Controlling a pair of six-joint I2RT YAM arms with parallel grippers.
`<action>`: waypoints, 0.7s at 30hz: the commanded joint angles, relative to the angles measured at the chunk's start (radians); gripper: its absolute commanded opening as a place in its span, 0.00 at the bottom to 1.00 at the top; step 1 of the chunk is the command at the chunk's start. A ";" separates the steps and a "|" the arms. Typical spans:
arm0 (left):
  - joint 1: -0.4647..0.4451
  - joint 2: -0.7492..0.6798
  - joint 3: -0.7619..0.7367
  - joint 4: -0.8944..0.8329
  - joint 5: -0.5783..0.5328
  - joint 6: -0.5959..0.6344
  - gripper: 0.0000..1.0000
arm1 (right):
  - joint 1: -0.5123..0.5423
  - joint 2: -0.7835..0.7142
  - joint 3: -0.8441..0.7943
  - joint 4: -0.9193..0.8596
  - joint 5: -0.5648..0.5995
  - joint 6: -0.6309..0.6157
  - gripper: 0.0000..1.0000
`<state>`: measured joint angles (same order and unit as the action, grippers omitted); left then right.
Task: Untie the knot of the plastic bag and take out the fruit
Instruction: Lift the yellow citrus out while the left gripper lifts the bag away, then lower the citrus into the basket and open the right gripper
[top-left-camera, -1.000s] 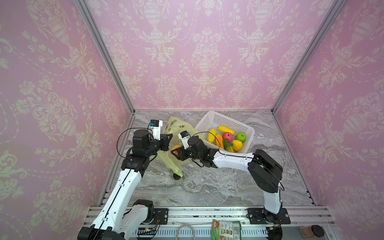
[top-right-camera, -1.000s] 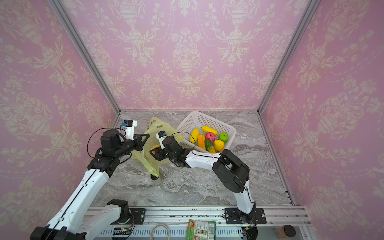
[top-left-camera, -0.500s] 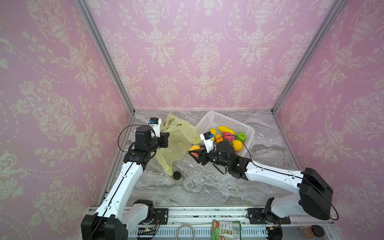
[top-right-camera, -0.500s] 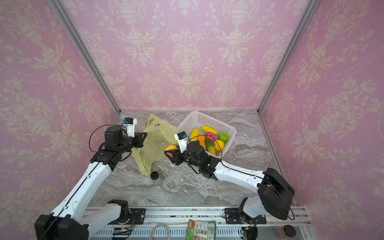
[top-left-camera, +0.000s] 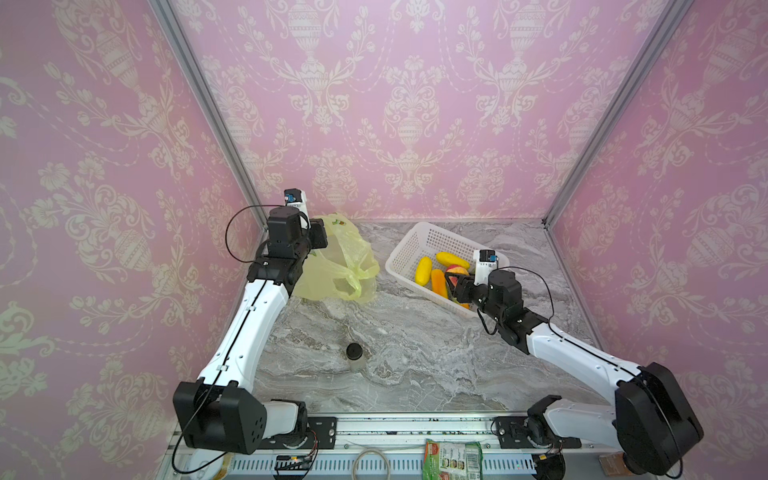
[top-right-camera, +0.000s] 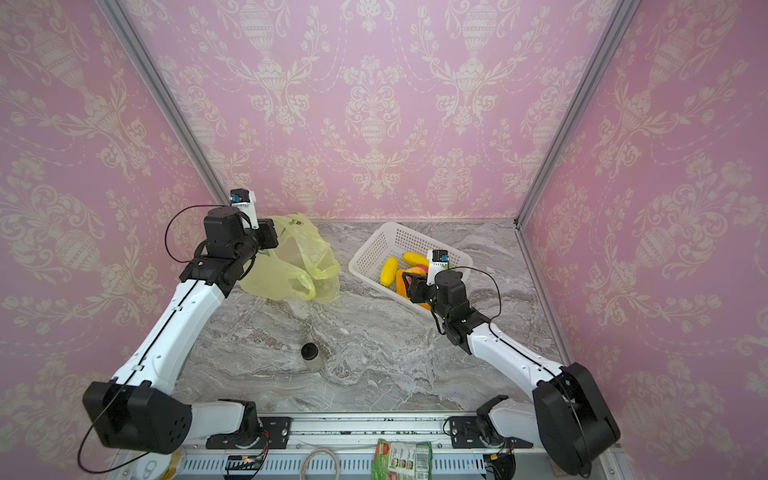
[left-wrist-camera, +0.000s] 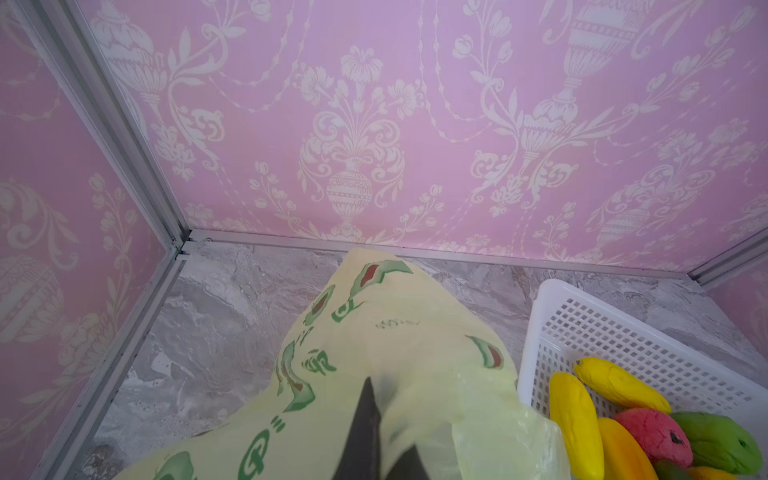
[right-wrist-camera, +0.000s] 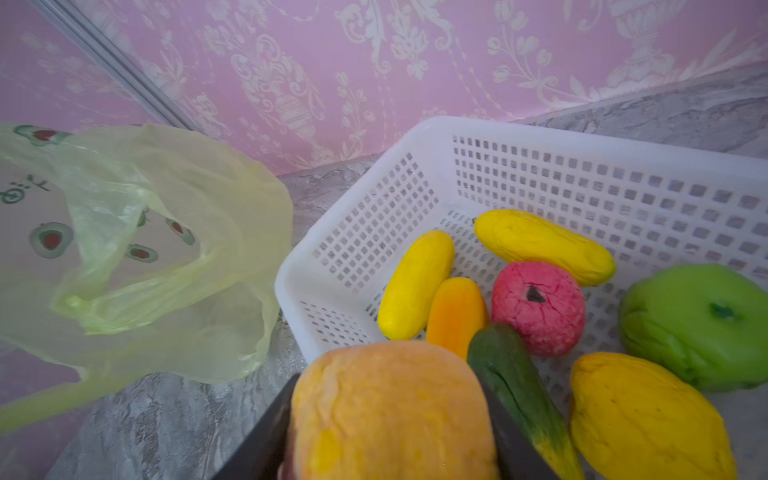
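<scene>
Pinching a fold of the plastic bag (top-left-camera: 340, 266): left jaws, pressed together, film held up off the desk (top-left-camera: 415, 353) close to the far left corner of the enclosure. Seen from the left wrist, thin yellow-green film (left-wrist-camera: 395, 353) draped over the dark fingers (left-wrist-camera: 365, 424), avocado prints showing. Below those jaws and toward the right jaws, remainder of the bag sagging to the desk, handle loops (top-right-camera: 309, 291) hanging open, mouth slack. Right jaws: closed on an orange-yellow fruit (right-wrist-camera: 386, 411), gripped on two sides, held over the near part of the white perforated basket (right-wrist-camera: 415, 187), well apart from the left jaws and the bag. Just beyond the right jaws, lying in the basket: two yellow oblong fruits (right-wrist-camera: 415, 286) (right-wrist-camera: 540, 245); one orange fruit (right-wrist-camera: 455, 311) between them and the held piece; one pink-red round fruit (right-wrist-camera: 538, 307); one green apple (right-wrist-camera: 698, 324) farthest from the bag; one dark green fruit (right-wrist-camera: 511, 374) with a yellow-orange end, just beside the held piece; one larger yellow fruit (right-wrist-camera: 644, 415). Between the two sets of jaws and nearer the arm bases: small clear jar (top-left-camera: 355, 357) with black lid, alone on bare desk. Behind both arms, on the front rail: green snack packet (top-left-camera: 451, 459).
</scene>
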<state>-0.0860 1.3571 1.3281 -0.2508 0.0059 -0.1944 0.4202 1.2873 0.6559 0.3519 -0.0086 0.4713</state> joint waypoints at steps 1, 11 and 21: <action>0.009 0.061 0.078 -0.014 -0.046 0.045 0.00 | -0.024 0.093 0.068 -0.003 -0.037 0.006 0.26; 0.009 0.225 0.210 0.066 0.059 0.102 0.00 | -0.057 0.359 0.241 0.010 -0.061 0.009 0.28; 0.015 0.306 0.204 0.173 0.157 0.061 0.00 | -0.059 0.554 0.416 -0.024 -0.080 0.021 0.45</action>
<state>-0.0795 1.6505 1.5558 -0.1459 0.1070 -0.1249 0.3641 1.8179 1.0328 0.3470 -0.0856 0.4744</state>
